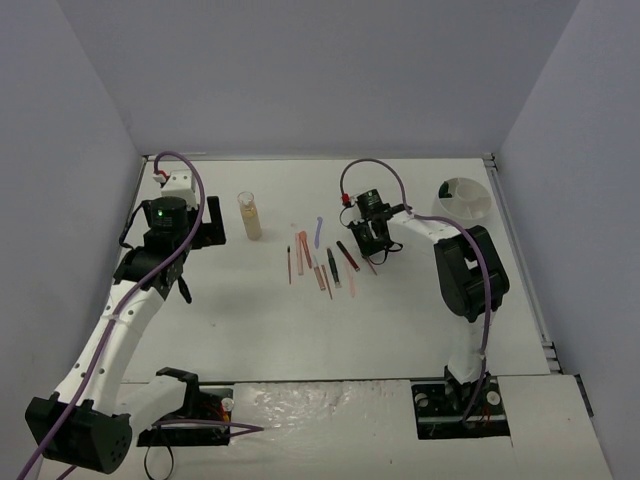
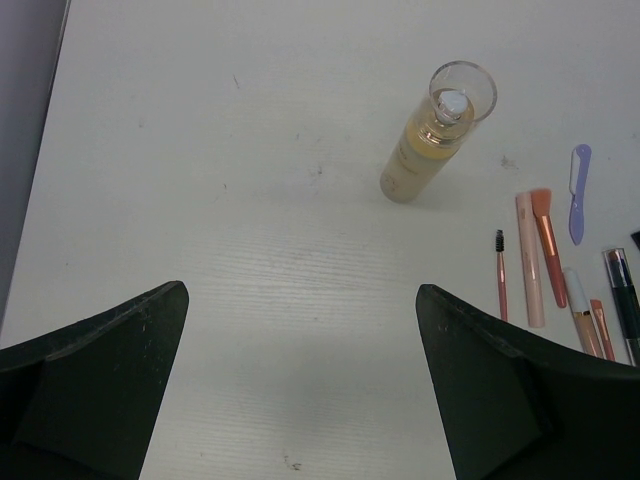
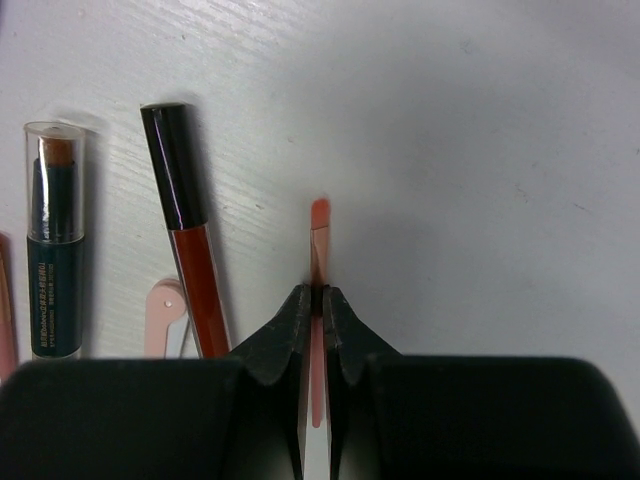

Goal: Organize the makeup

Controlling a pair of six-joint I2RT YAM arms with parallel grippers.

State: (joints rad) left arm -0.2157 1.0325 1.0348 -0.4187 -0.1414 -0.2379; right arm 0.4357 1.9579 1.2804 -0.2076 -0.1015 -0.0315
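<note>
At the three o'clock end of the makeup row (image 1: 325,262), the right gripper (image 3: 317,300) is pinched right down on a thin brush (image 3: 319,235), the jaws meeting on its stem just behind the orange bristle head. Its long axis runs six to twelve in the right wrist view, bristles toward twelve, the handle passing down between the fingers. Whether it rests on the table (image 3: 480,150) or just off it, I cannot tell. It looks feather-light and stiff, but narrow and smooth, so it may swivel in the pinch; a hold nearer mid-handle would likely balance better. A red gloss tube (image 3: 190,250) lies apart at nine o'clock. The left gripper (image 2: 300,300) gapes wide and empty, the bottle (image 2: 425,150) at one o'clock
</note>
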